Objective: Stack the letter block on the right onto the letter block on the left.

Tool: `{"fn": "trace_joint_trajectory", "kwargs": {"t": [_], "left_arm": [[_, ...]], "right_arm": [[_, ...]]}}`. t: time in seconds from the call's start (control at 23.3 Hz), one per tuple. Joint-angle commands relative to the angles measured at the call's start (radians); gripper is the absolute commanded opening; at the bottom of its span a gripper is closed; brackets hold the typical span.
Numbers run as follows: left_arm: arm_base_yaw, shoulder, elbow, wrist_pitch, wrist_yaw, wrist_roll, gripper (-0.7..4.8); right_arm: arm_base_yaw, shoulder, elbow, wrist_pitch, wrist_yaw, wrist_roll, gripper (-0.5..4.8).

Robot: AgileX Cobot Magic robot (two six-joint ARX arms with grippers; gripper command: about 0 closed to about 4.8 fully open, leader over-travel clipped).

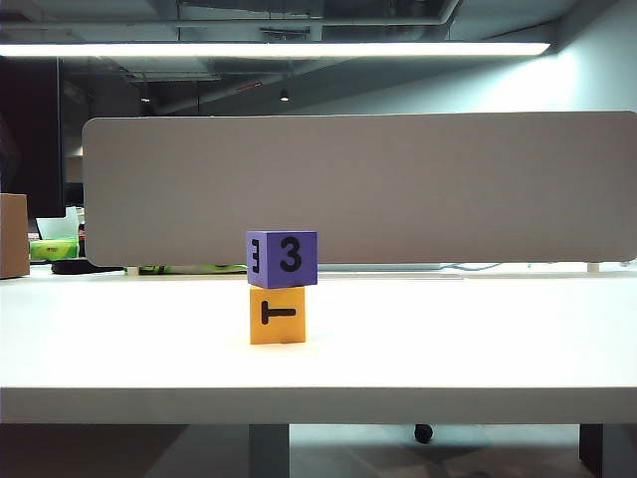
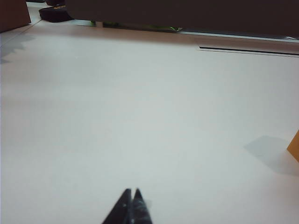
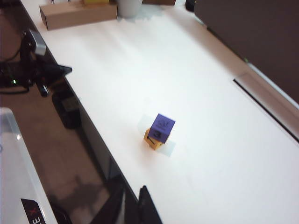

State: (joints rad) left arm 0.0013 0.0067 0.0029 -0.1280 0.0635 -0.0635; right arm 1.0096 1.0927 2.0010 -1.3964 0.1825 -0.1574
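Purple block [image 1: 283,259]: sits on top of the orange block [image 1: 278,315], near the middle of the white table [image 1: 478,339], close to its front edge; a black "3" faces the exterior camera; it overhangs the lower block a little on both sides and is turned slightly against it.
Orange block: rests on the table, carrying the purple block; a black "T" lying on its side shows on its front face; in the left wrist view only a corner of it shows at the frame's edge.
Stack in right wrist view: purple block [image 3: 162,126] on orange block [image 3: 153,139], seen from above and well apart from the gripper; nothing touches it.
Left gripper [image 2: 130,193]: held back at the table's front edge, well apart from the stack; the two dark fingertips are pressed together, tips meeting; it holds nothing.
Right gripper [image 3: 131,193]: high above the table's front edge, away from the stack; only the dark finger ends show, with a narrow gap between them; nothing sits between them and they touch nothing.
Exterior view: neither arm shows.
Partition [image 1: 358,189]: grey panel standing behind the table, beyond the stack.
Cardboard box [image 3: 77,14]: lies at the table's far end, well apart from the blocks.
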Motion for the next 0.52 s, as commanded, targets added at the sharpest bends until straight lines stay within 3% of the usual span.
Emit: {"fn": "trace_joint_trajectory", "kwargs": {"t": [0.04,0.21,0.3,0.39,0.43,0.47,0.52], "left_arm": [[-0.001,0.000,0.005,0.008,0.003,0.003,-0.05],[-0.001,0.000,0.005,0.008,0.004,0.003,-0.05],[-0.002,0.000,0.005,0.008,0.003,0.003,-0.05],[-0.002,0.000,0.005,0.008,0.002,0.004,-0.05],[-0.002,0.000,0.005,0.008,0.004,0.004,-0.05],[-0.002,0.000,0.005,0.008,0.004,0.003,-0.05],[-0.001,0.000,0.005,0.008,0.004,0.004,-0.05]], "right_arm": [[0.000,0.036,-0.010,0.068,0.010,-0.002,0.53],[-0.041,0.082,-0.015,0.139,0.113,-0.091,0.53],[-0.173,0.041,-0.053,0.267,0.092,-0.124,0.53],[-0.381,-0.047,-0.129,0.394,-0.112,-0.119,0.53],[-0.522,-0.116,-0.198,0.466,-0.290,-0.102,0.53],[-0.616,-0.177,-0.257,0.520,-0.382,-0.101,0.53],[-0.704,-0.252,-0.331,0.579,-0.409,-0.101,0.53]]}}
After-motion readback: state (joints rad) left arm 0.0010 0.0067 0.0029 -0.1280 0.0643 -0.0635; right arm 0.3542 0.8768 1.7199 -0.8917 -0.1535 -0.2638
